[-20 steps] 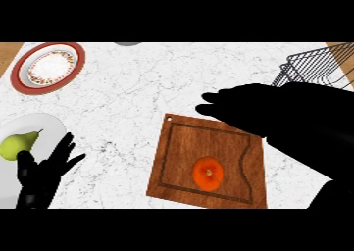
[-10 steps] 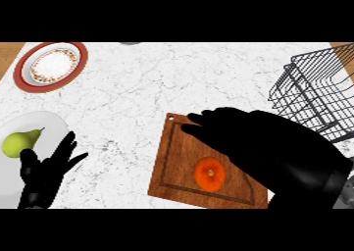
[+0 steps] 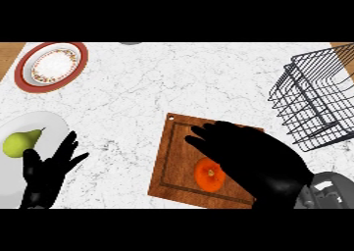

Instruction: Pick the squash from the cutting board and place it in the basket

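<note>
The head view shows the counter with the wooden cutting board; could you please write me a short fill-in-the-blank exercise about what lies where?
1. The round orange squash lies on the brown wooden ____.
2. The green pear lies on the ____ plate, near the open black left hand.
3. The dark wire basket stands at the view's ____ edge.
4. The black right hand is over the cutting board, partly covering the ____.

Missing words: cutting board; white; right; squash
</note>
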